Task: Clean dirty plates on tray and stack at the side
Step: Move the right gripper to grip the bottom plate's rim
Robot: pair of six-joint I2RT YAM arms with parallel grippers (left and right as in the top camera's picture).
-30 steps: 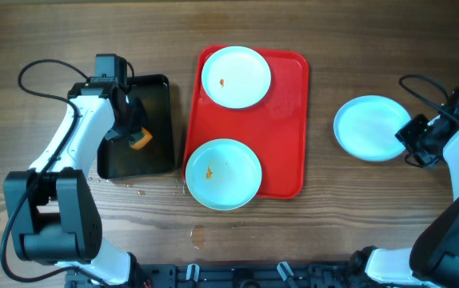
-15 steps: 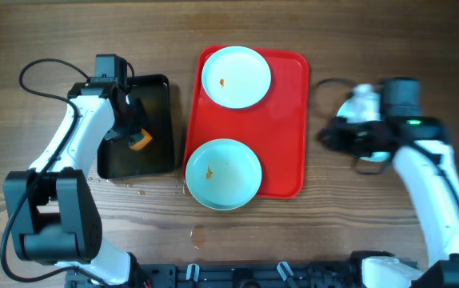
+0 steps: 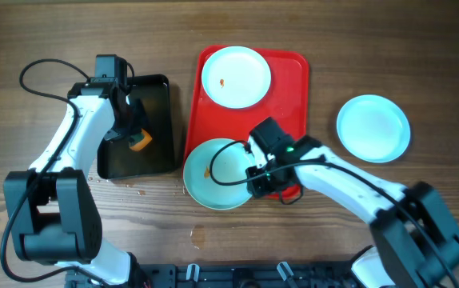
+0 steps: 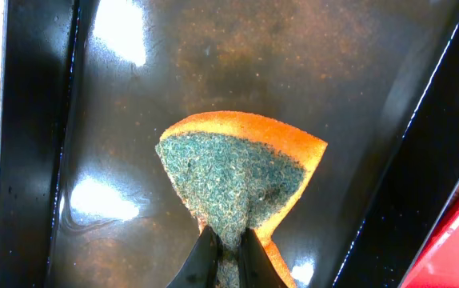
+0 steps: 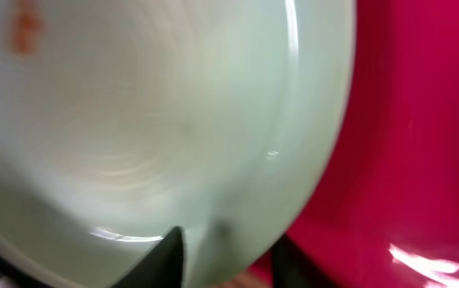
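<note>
The red tray (image 3: 289, 96) holds two pale blue plates. The far plate (image 3: 236, 76) has a small orange stain. The near plate (image 3: 213, 180) is stained too and overhangs the tray's front left corner. My right gripper (image 3: 255, 178) is closing on the near plate's right rim; in the right wrist view its fingers (image 5: 233, 256) straddle the plate's (image 5: 149, 120) edge over the red tray (image 5: 405, 144). A third plate (image 3: 373, 128) lies on the table at the right. My left gripper (image 3: 133, 138) is shut on an orange and green sponge (image 4: 237, 168).
The black tray (image 3: 153, 104) with water stands left of the red tray, and the sponge is held over its wet floor (image 4: 333, 72). Water drops lie on the wood by its front edge (image 3: 133, 190). The left arm's cable loops at the far left (image 3: 33, 76).
My right arm has swung left from the plate at the right side of the table to the near plate on the red tray and is closing on its rim. The left arm has not moved.
</note>
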